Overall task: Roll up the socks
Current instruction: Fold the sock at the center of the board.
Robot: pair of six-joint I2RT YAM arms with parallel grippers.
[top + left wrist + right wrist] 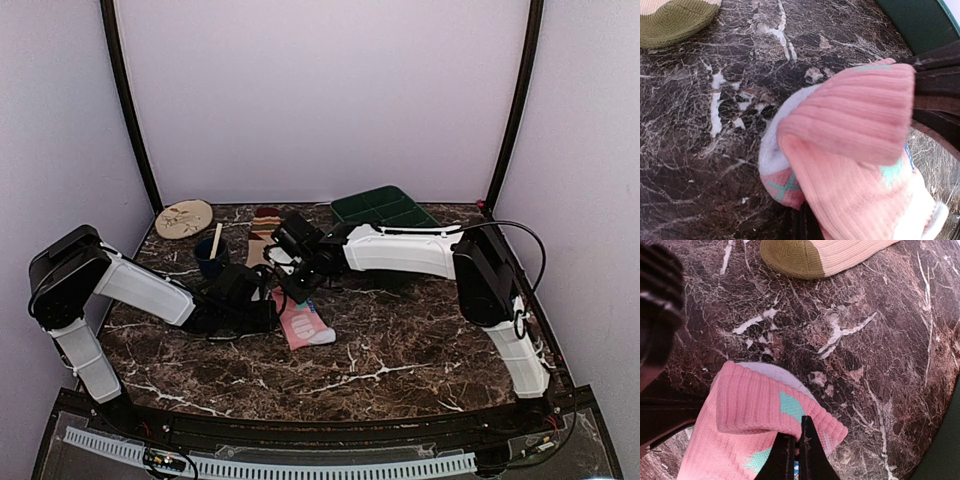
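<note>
Lilac walls (320,100) close in a dark marble table (420,340) veined with white.

From above, the pink sock (303,322) lies near the middle of the table. Both arms reach in over its far end, the left gripper (266,310) just to its left and the right gripper (291,290) just behind it. The tan sock (265,222) lies well behind the pink one, towards the back wall. A blue cup (210,256) stands behind and to the left of the pink sock, a beige plate (184,218) is further off in that corner, and a green tray (385,208) sits behind and to its right.

The left wrist view shows the pink sock (855,150) up close, its ribbed end folded over on itself. The tan sock's olive toe (670,20) lies well apart from it. Fabric hides this gripper's fingers; they are pressed together, but I cannot tell whether they hold cloth.

The right wrist view shows what the overhead one cannot: the right gripper (799,427) has its fingers squeezed together on the folded edge of the pink sock (755,410), with the tan sock (810,257) beyond it.
</note>
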